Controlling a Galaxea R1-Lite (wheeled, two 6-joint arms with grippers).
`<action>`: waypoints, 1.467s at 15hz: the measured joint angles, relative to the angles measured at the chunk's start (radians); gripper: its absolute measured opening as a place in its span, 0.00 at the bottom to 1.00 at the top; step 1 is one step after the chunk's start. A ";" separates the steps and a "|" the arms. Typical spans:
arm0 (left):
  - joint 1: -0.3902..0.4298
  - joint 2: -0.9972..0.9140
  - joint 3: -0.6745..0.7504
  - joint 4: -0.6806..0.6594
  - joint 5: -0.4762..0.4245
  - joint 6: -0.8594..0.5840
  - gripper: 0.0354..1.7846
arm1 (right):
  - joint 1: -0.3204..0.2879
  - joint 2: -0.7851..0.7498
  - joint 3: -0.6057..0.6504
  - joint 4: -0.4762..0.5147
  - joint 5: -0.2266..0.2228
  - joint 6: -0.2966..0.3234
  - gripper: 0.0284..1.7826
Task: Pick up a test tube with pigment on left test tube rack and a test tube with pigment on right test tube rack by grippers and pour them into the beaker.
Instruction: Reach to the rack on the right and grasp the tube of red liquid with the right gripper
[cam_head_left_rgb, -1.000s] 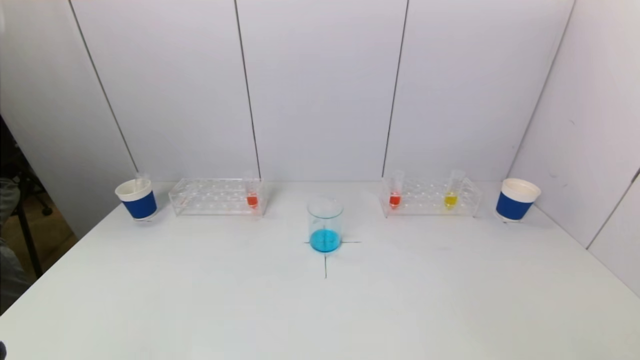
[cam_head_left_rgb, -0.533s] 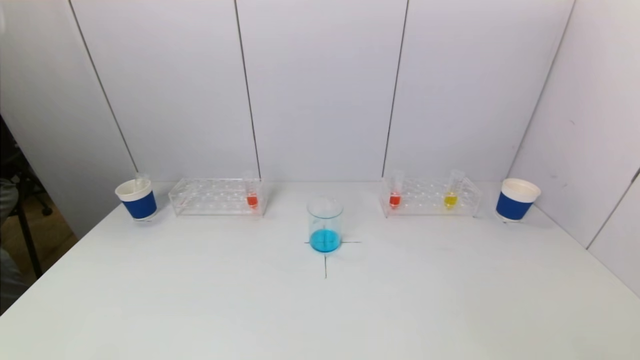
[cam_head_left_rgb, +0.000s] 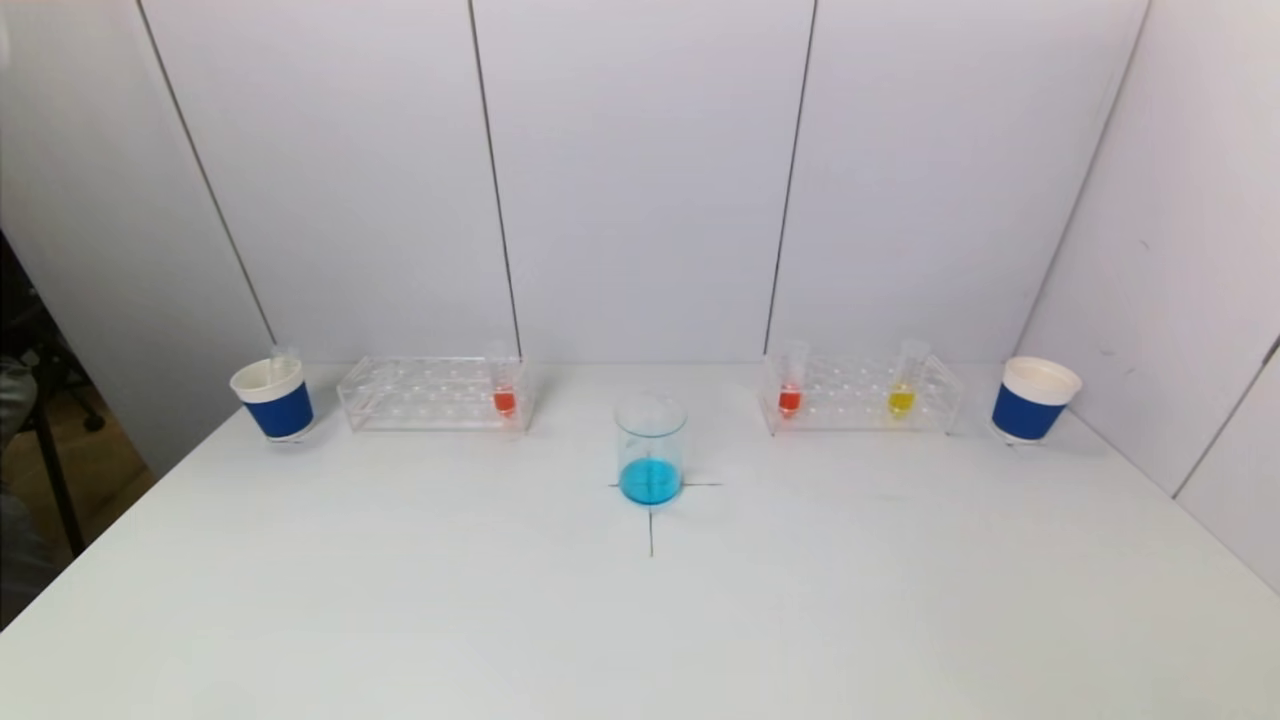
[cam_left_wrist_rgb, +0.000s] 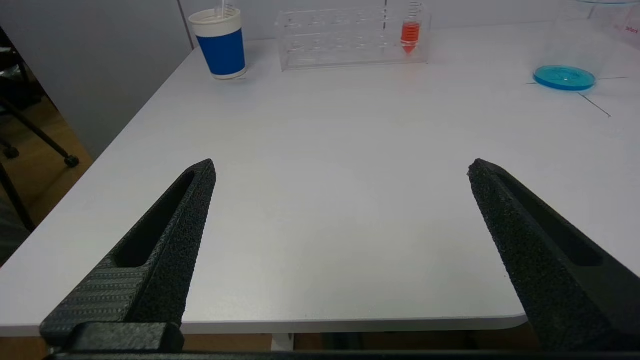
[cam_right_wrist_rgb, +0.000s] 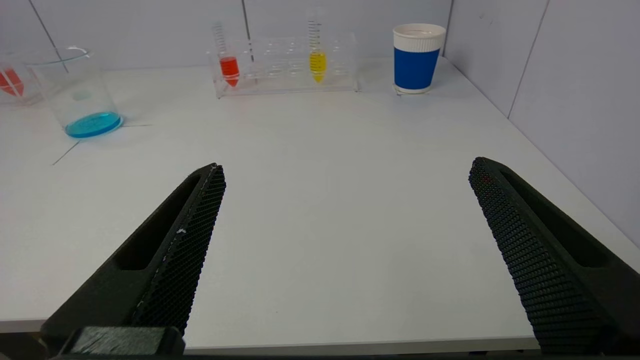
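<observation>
The beaker (cam_head_left_rgb: 650, 450) stands at centre frame of the head view on a black cross mark, clear glass with a shallow layer of blue liquid. Left of it, the left rack (cam_head_left_rgb: 435, 393) of clear plastic holds one tube of orange-red pigment (cam_head_left_rgb: 504, 385) at its inner end. The right rack (cam_head_left_rgb: 862, 393) carries a red tube (cam_head_left_rgb: 790, 385) and a yellow tube (cam_head_left_rgb: 903, 385). The left gripper (cam_left_wrist_rgb: 340, 170) and right gripper (cam_right_wrist_rgb: 345, 170) hover over the table's near edge, jaws spread wide and holding nothing.
</observation>
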 joint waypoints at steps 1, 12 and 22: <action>0.000 0.000 0.003 -0.002 0.001 -0.017 0.99 | 0.000 0.000 0.000 0.000 0.000 0.000 0.99; 0.000 0.000 0.007 -0.008 -0.001 -0.057 0.99 | 0.000 0.000 0.000 0.000 0.000 0.000 0.99; 0.000 0.000 0.007 -0.008 -0.002 -0.056 0.99 | 0.000 0.000 0.000 -0.001 -0.001 -0.001 0.99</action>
